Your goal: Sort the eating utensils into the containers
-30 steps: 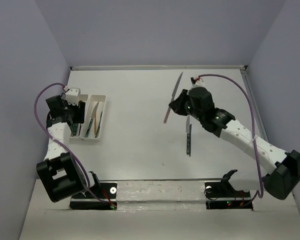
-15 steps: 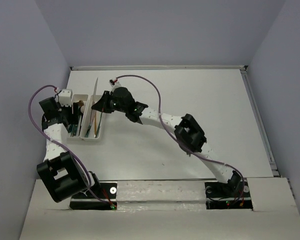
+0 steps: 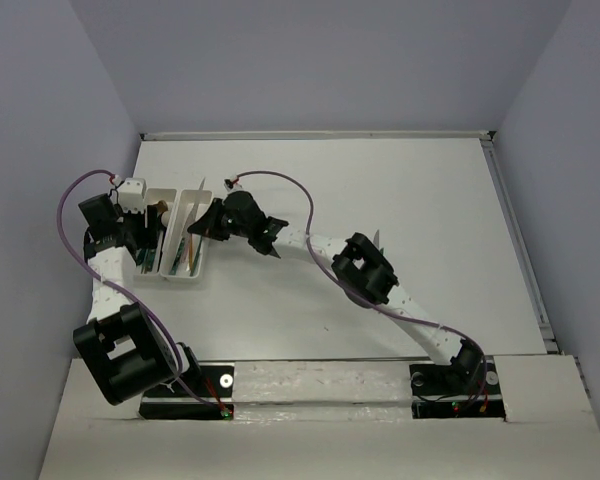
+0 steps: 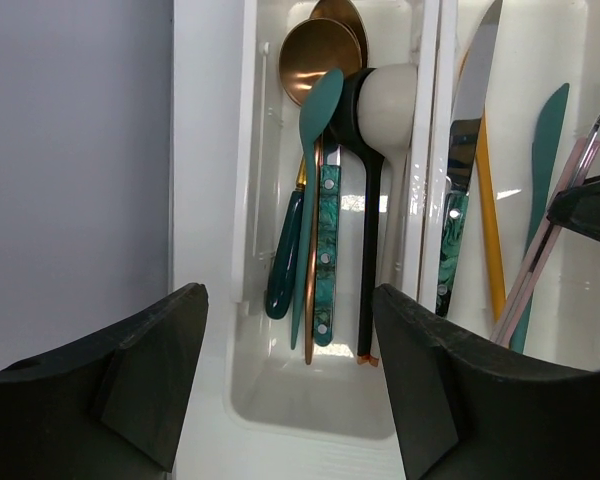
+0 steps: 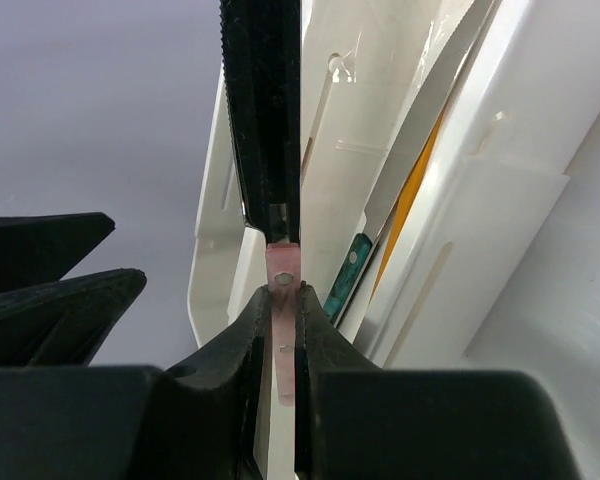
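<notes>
The right gripper (image 5: 283, 303), clenched on a pink-handled knife (image 5: 282, 262), hangs it over the white trays (image 3: 168, 279) at the overhead frame's left (spoons (image 4: 318, 60) and knives (image 4: 470, 110) already lie inside); the left gripper (image 4: 288, 340) gapes. Nearly done, I judge.

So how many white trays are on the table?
2, joined side by side: the spoon tray and the knife tray, where the right gripper grips a pink knife. No others visible.

Soft, even overhead light leaves faint shadows on the table (image 3: 380, 200). Glare patches mark the white trays (image 4: 210, 150), and the near fingers (image 5: 200, 400) of the right gripper (image 5: 282, 295) are blurred.
</notes>
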Motion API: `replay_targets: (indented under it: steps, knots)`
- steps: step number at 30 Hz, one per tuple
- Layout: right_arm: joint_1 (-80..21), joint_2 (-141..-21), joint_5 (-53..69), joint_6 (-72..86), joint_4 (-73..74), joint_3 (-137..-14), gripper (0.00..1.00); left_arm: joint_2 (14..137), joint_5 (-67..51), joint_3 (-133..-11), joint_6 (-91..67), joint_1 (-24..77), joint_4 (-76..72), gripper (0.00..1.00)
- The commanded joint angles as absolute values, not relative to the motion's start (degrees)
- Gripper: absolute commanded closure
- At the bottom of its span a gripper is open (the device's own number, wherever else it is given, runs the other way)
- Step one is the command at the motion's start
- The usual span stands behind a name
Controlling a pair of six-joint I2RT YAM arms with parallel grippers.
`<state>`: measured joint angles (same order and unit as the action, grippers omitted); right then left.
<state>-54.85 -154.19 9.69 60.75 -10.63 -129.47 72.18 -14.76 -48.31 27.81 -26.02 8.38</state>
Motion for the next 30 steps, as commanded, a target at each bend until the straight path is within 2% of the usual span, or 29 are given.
replay_targets:
  steps: [1, 7, 9, 13, 15, 27, 30]
  knots:
    - [-56.3, -149.6, 10.7, 60.0, -11.4, -129.1, 1.0, 71.5, -16.5, -48.9, 27.7, -26.4, 7.6, 0.21]
    - [-56.9, -149.5, 12.0, 60.8, -10.4, -128.7, 1.0, 71.5, -16.8, -49.5, 27.4, -26.4, 8.0, 0.21]
    - [-56.9, -149.3, 11.9, 60.9, -10.1, -128.1, 0.95, 71.5, -16.8, -49.4, 27.7, -26.5, 8.1, 0.21]
    - [-56.9, -148.0, 11.0, 59.9, -9.5, -126.5, 0.76, 71.3, -16.6, -49.3, 28.1, -26.5, 8.1, 0.21]
    - [-56.9, -146.8, 10.8, 58.3, -9.2, -125.9, 0.7, 71.2, -16.9, -49.1, 28.3, -26.4, 8.1, 0.21]
    - [-56.9, -134.7, 7.4, 42.7, 0.0, -124.5, 0.65, 71.3, -17.8, -49.0, 28.3, -26.5, 8.2, 0.21]
    - [-56.9, -128.1, 6.2, 31.4, 11.2, -123.7, 0.63, 70.6, -17.4, -48.9, 29.3, -26.5, 8.8, 0.21]
